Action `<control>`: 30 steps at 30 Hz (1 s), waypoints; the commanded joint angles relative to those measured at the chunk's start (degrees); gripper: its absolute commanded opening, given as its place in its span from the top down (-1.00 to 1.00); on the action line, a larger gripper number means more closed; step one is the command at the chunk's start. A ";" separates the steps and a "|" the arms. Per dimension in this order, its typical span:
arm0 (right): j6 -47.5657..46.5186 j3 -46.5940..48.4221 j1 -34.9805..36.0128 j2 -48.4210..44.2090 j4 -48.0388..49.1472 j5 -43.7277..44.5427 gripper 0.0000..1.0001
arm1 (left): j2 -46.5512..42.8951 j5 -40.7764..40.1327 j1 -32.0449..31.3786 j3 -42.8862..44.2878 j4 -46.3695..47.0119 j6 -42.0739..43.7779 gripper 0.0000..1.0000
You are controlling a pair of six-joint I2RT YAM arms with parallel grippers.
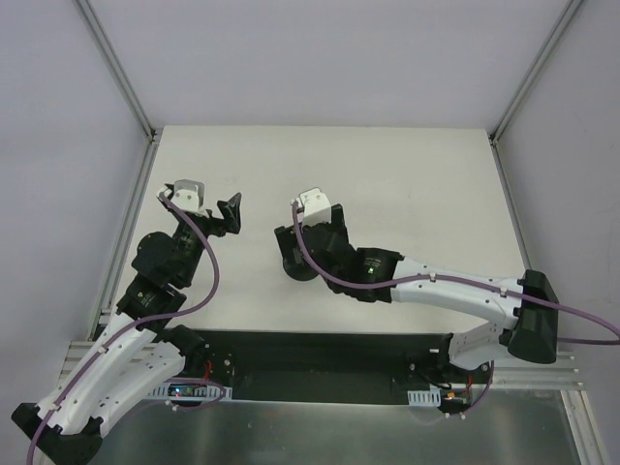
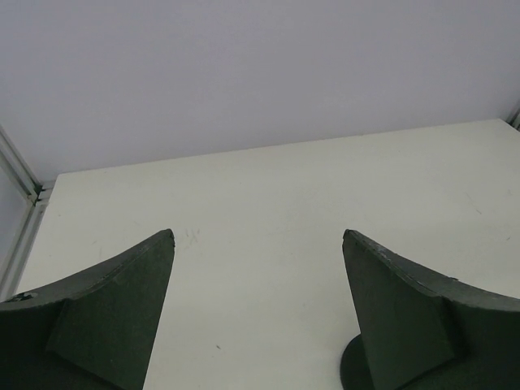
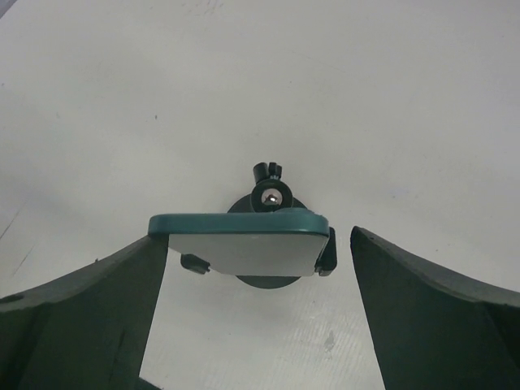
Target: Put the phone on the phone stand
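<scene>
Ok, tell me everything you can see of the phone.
The phone is a thin slab with rounded corners and a teal rim; its glossy face reflects pale light. It rests on the black phone stand, clips showing at its lower edge, between the open fingers of the right gripper. One finger's contact is unclear.

My left arm (image 1: 116,358) was bent at the elbow on its own side, and my left gripper (image 2: 256,234) pointed forward with its jaws spread wide. My right arm (image 1: 455,291) stretched inward toward the middle, my right gripper (image 3: 258,236) tipped downward, jaws likewise wide apart.
</scene>
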 commanded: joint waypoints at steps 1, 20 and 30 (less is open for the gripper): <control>6.59 5.37 0.50 2.17 -4.48 8.49 -0.95 | 0.10 -1.30 0.39 0.74 1.43 -1.72 -0.66; 18.26 11.08 1.38 7.80 -11.78 19.64 0.84 | 1.33 0.55 0.39 2.06 -0.68 -3.21 -0.63; 54.82 23.99 -7.04 6.31 -59.22 35.40 0.99 | 1.77 0.47 0.39 2.33 -1.30 -3.57 -0.64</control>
